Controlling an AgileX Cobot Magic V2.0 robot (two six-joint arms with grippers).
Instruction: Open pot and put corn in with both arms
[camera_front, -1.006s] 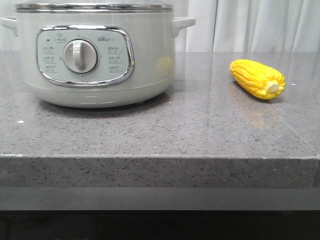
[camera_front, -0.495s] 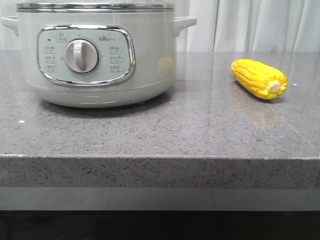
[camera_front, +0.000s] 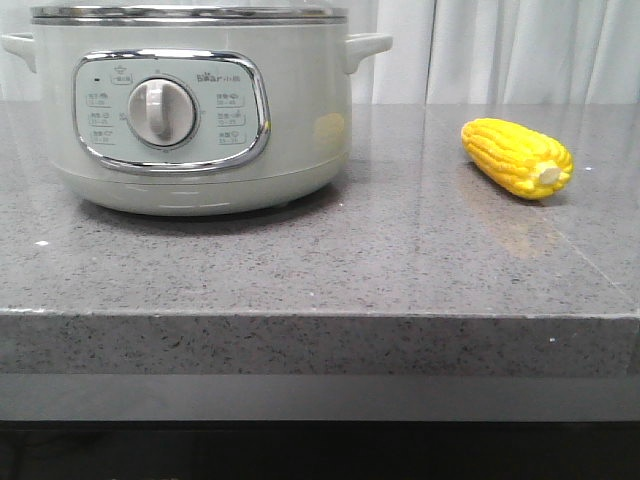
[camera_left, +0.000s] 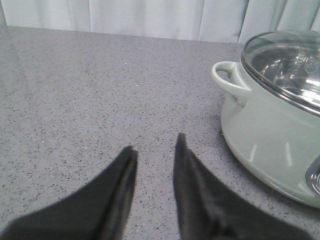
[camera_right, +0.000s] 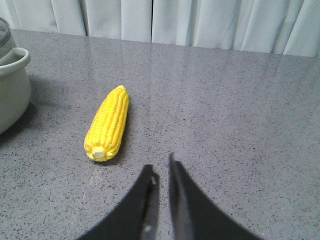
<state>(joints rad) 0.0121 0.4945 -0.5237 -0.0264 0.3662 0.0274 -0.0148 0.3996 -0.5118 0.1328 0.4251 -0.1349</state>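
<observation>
The pale grey-green pot (camera_front: 190, 110) stands at the left of the grey counter with its steel-rimmed glass lid (camera_left: 287, 62) on. The yellow corn (camera_front: 517, 157) lies on the counter to the right, its pale stub end toward the front. Neither gripper shows in the front view. In the left wrist view my left gripper (camera_left: 155, 144) is open over bare counter, beside the pot's side handle (camera_left: 229, 80). My right gripper (camera_right: 160, 162) is open by a narrow gap with nothing between its fingers. It hangs a short way from the corn (camera_right: 108, 123).
The speckled stone counter (camera_front: 330, 270) ends in a front edge near the camera. White curtains (camera_front: 520, 50) hang behind it. Open counter lies between the pot and the corn.
</observation>
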